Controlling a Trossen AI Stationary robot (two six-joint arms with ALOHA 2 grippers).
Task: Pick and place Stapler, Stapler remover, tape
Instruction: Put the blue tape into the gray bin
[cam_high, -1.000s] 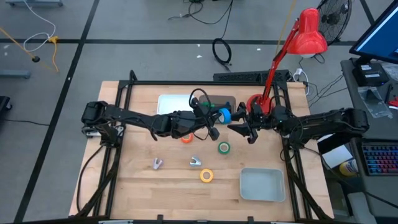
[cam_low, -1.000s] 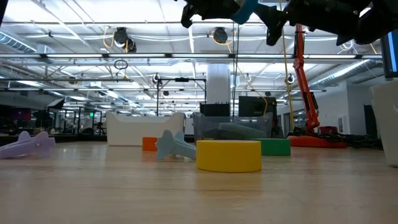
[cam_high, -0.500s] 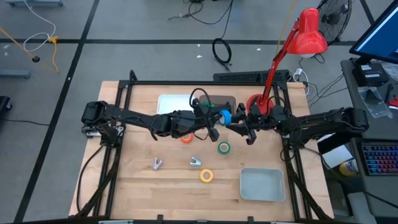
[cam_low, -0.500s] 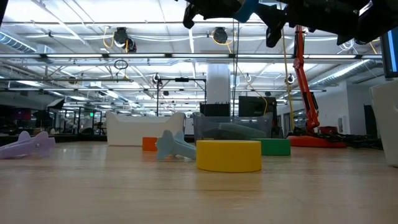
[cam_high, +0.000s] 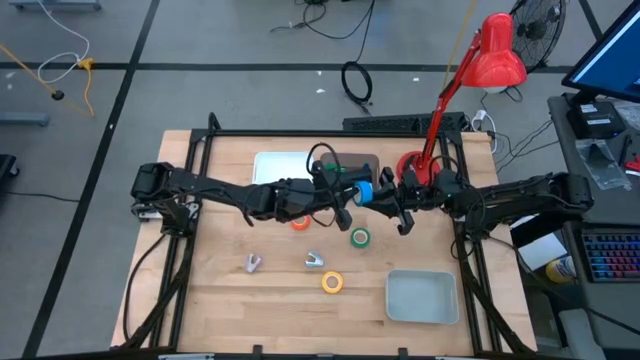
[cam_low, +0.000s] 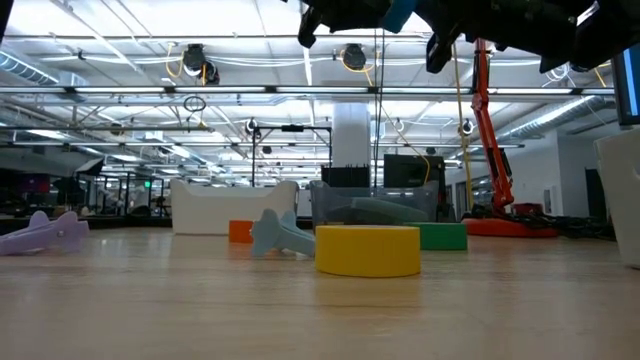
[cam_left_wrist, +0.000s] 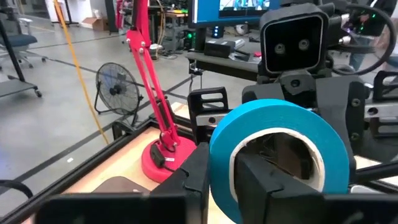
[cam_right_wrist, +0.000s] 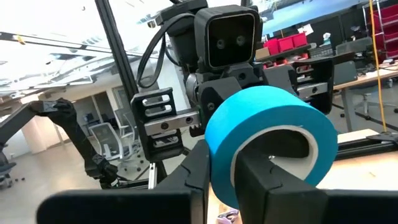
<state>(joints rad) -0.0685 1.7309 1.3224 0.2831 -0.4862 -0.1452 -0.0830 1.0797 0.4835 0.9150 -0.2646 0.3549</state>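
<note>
My left gripper (cam_left_wrist: 221, 171) and right gripper (cam_right_wrist: 221, 168) both clamped on blue tape roll (cam_high: 363, 189), raised mid-table, above green roll (cam_high: 360, 238).

The counter (cam_high: 220, 300) is pale wood with a matt, visibly grained surface. The blue tape (cam_left_wrist: 273, 146) has a smooth, matt band and a pale paper-like core. Both claws, left (cam_high: 352, 193) and right (cam_high: 384, 196), are black, matt plastic. The yellow tape (cam_low: 367, 250) looks smooth and dull. The lamp (cam_high: 497, 52) has a glossy red shade. The tray (cam_high: 422, 297) is pale, smooth plastic.
</note>
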